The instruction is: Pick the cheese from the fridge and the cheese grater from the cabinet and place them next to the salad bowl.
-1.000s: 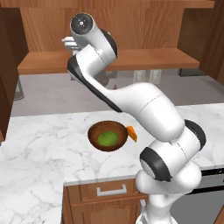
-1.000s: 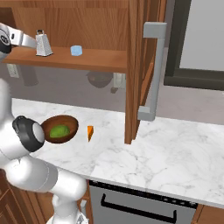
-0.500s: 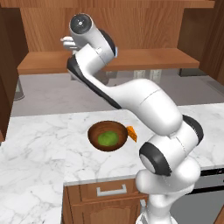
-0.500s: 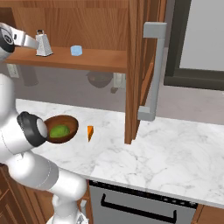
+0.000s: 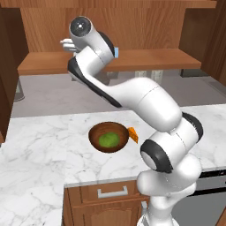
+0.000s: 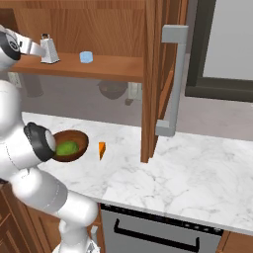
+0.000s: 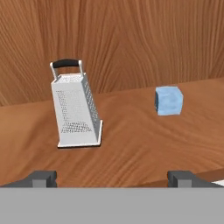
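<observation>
The silver cheese grater [image 7: 76, 109] with its dark handle stands upright on the cabinet shelf [image 7: 131, 144], left of centre in the hand view. My gripper [image 7: 112, 179] is open, short of the grater and apart from it, with nothing between its fingertips [image 7: 41, 178]. From the right base view the grater [image 6: 49, 49] stands just right of my gripper [image 6: 33, 49] on the wooden cabinet [image 6: 106, 67]. Below on the marble counter, the salad bowl [image 5: 109, 137] holds green salad, and the orange cheese [image 5: 133, 134] lies just to its right. The fridge is out of view.
A small light-blue block [image 7: 169, 100] stands on the shelf right of the grater. The open cabinet door [image 6: 154, 79] with a grey handle [image 6: 172, 84] hangs over the counter [image 6: 197, 168]. A drawer unit [image 5: 112, 192] sits under the counter edge.
The hand has sunk slightly beside the shelf and the elbow has shifted a little. The jaws stay open; grater, bowl and cheese have not moved.
</observation>
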